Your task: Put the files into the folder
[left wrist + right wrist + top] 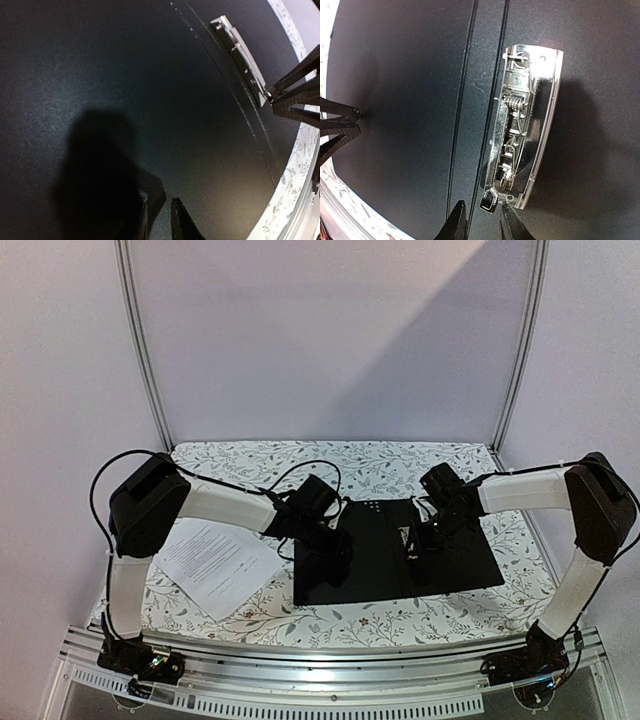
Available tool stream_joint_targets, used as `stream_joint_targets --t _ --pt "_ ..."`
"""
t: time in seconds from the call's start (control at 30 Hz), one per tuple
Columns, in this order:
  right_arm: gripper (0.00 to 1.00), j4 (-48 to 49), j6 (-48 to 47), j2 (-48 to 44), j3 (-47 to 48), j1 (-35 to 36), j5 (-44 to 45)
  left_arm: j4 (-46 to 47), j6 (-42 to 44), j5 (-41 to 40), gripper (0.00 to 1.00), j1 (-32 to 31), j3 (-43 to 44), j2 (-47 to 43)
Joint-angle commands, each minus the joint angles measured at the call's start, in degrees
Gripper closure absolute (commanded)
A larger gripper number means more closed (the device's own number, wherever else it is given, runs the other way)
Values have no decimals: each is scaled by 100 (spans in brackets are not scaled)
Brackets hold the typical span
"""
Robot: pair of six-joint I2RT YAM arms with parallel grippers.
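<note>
The folder [455,565] lies open and flat, black inside up, in the middle of the table [400,465], a bit toward the near edge. Its metal spring clip [520,130] sits on the right panel, just beside the spine creases [465,100]. Nothing is in the folder yet.

The files [215,560] are a small stack of white printed sheets by the near-left part of the table, just off the folder's left edge and partly under the left arm. I can't tell if they touch the folder. No gripper is on them.

Your left gripper [162,220] is over the left panel. Its fingers are a narrow gap apart with nothing between them, and the tips are on or just above the black surface. My read is that you're pinning the cover flat so it won't spring shut.

Your right gripper [481,220] has its tips right at the near end of the clip, also with a narrow gap. In the left wrist view those fingers meet the clip's end. I can't tell whether they actually pinch the clip or only touch it. My guess is you're lining up to lift the clamp so sheets can slide under.

Judgement: this is an early step, with the folder opened and the clip being prepared. The sheets are not yet picked, and thin paper flat on a patterned cloth will be fiddly to get under.
</note>
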Motion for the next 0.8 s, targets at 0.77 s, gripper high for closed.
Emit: stream_joint_targets --t 0.77 --pt "91 -129 116 261 -132 -79 -16 -473 48 -225 85 -32 -13 284"
